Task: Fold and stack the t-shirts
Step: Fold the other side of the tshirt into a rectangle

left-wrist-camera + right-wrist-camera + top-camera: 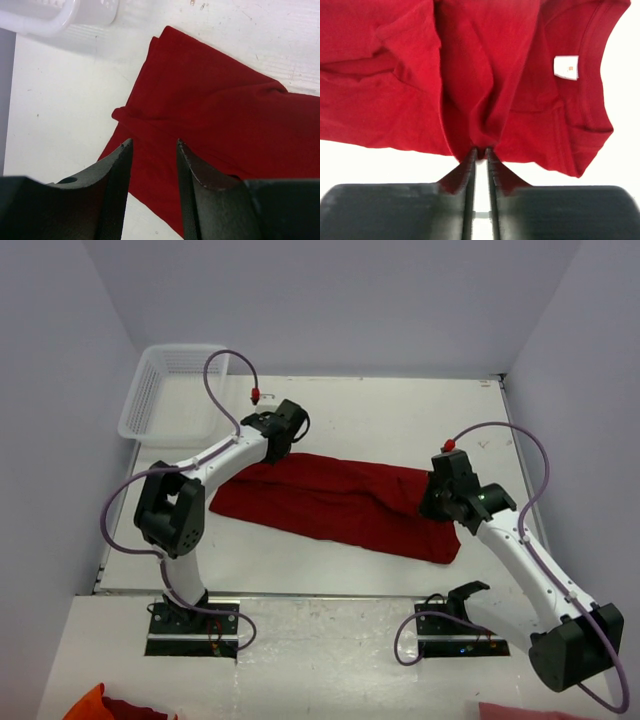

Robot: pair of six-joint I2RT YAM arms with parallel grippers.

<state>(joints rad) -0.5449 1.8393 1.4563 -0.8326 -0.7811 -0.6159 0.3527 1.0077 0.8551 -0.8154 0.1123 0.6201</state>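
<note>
Only right wrist shows neck label [566, 67]; right hand [481, 150] pinches t-shirt [395, 105]; left hand [153, 144] apart

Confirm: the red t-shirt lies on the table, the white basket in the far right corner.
No: the white basket sits in the far left corner, as the top external view shows. The red t-shirt does lie on the table.

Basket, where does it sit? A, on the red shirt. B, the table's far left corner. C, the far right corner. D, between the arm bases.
B: the top view shows the basket at the table's far left corner, apart from the shirt.
</note>
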